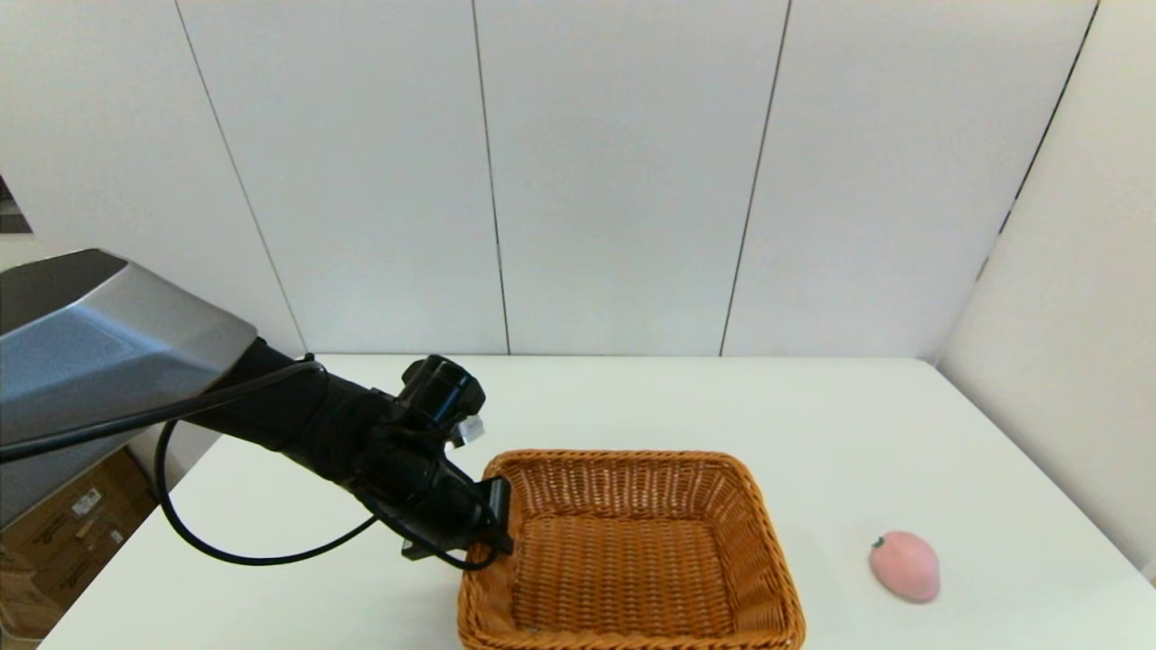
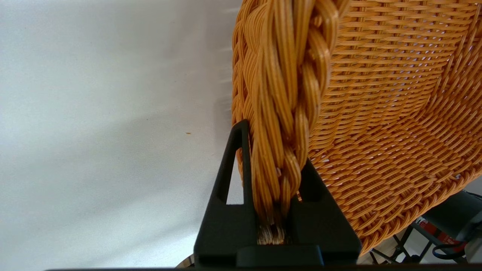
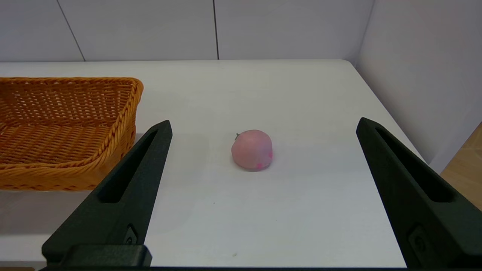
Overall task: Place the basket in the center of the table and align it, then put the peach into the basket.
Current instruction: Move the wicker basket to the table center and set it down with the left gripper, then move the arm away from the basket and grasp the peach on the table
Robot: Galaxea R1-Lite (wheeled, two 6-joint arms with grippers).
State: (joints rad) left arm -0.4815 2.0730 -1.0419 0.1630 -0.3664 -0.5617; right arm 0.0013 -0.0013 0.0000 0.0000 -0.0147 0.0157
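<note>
Your left gripper (image 2: 276, 165) is clamped on the basket (image 1: 632, 551) rim, right gripper (image 3: 263, 188) spread wide, peach (image 3: 252, 149) lying beyond it.

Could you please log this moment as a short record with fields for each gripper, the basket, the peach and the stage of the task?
left gripper: shut on the basket's braided left rim
right gripper: open, facing the peach, not touching it
basket: on the table, empty
peach: on the table, right of the basket, apart from it
stage: basket being positioned; peach not yet picked
</note>
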